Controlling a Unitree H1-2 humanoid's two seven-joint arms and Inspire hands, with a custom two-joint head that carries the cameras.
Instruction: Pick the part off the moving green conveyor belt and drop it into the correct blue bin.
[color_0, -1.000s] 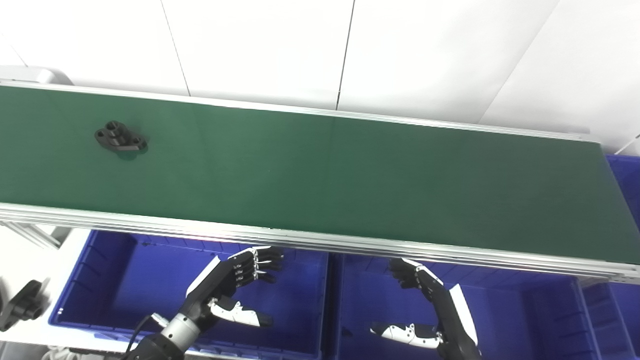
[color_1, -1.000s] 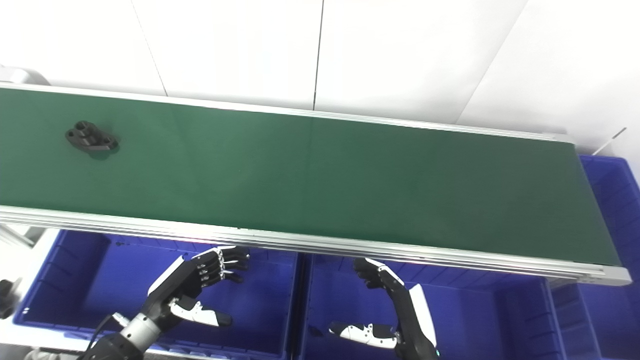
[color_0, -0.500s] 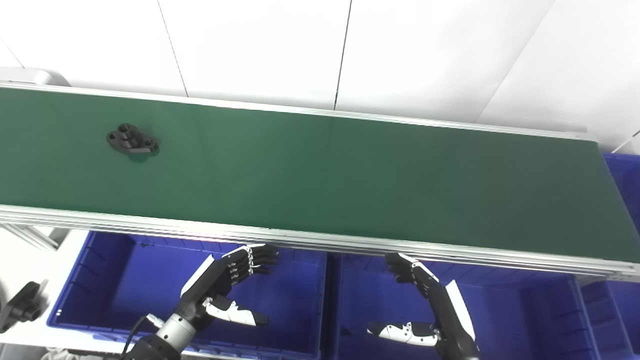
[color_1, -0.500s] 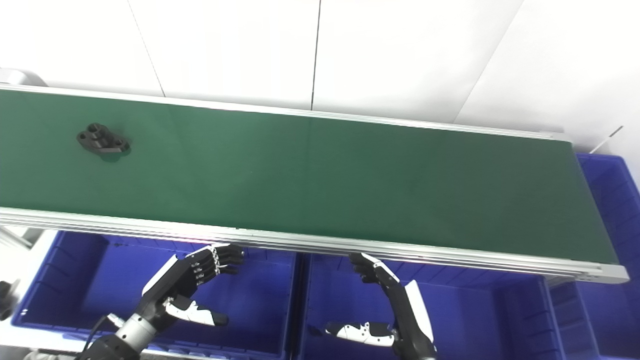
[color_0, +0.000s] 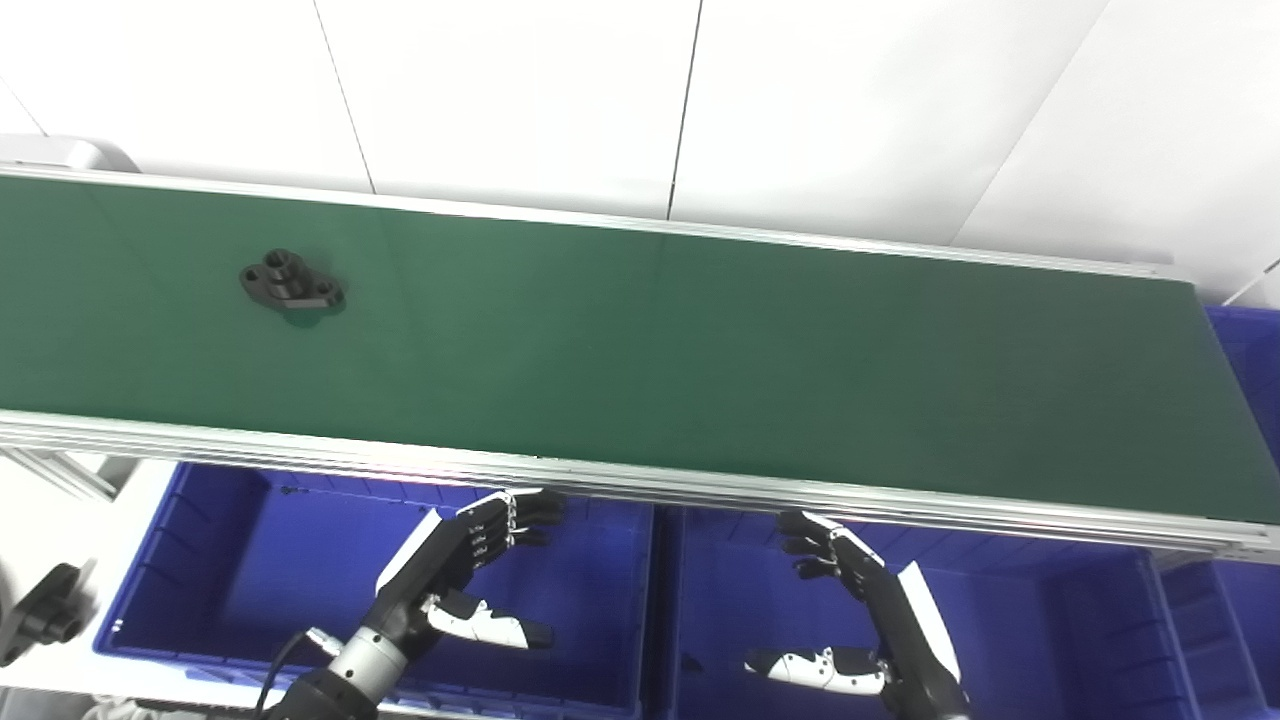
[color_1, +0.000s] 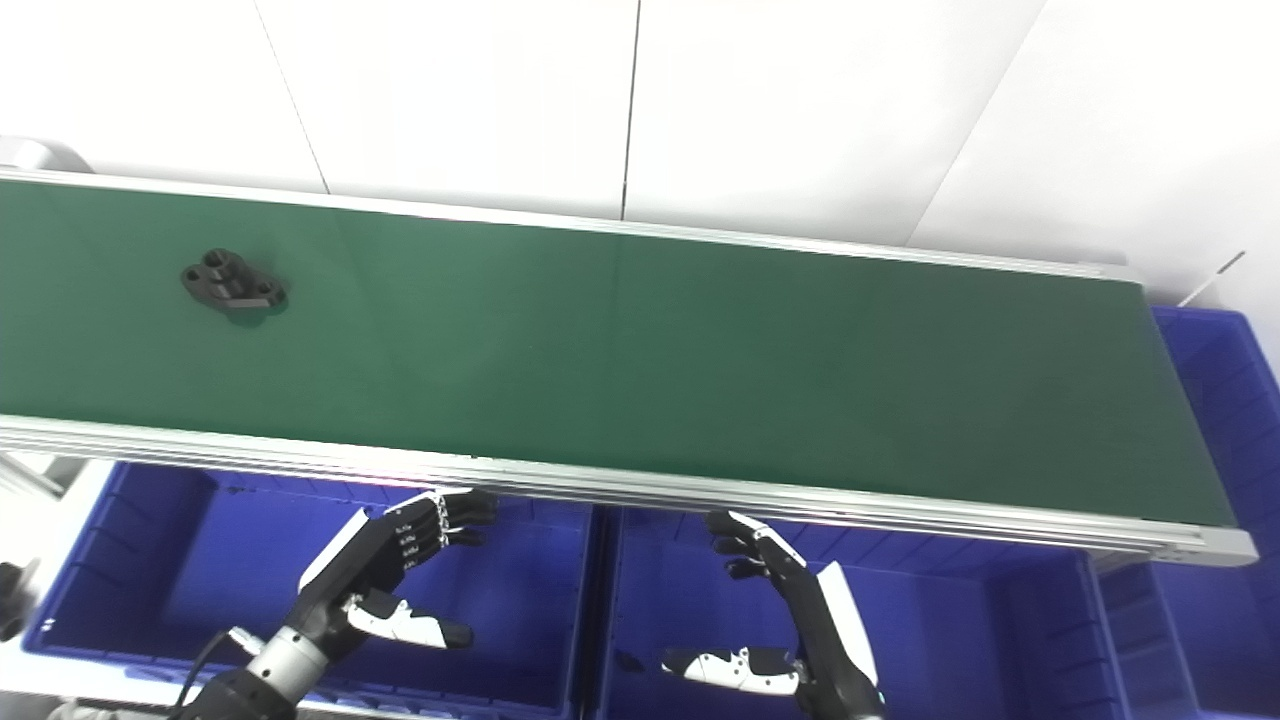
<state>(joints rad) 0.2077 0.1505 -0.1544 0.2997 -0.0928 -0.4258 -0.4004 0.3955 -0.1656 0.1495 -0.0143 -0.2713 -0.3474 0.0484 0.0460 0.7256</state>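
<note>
Left eye view: part (color_0: 291, 285) (black) on belt (color_0: 700, 350)

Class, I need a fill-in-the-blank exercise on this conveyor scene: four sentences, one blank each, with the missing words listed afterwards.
1. The black part lies on the ____ conveyor belt.
2. The left hand hovers over a ____ bin.
3. Both the left hand and the right hand hold ____.
4. The black part lies toward the ____ end of the belt in the picture.

Missing words: green; blue; nothing; left
</note>
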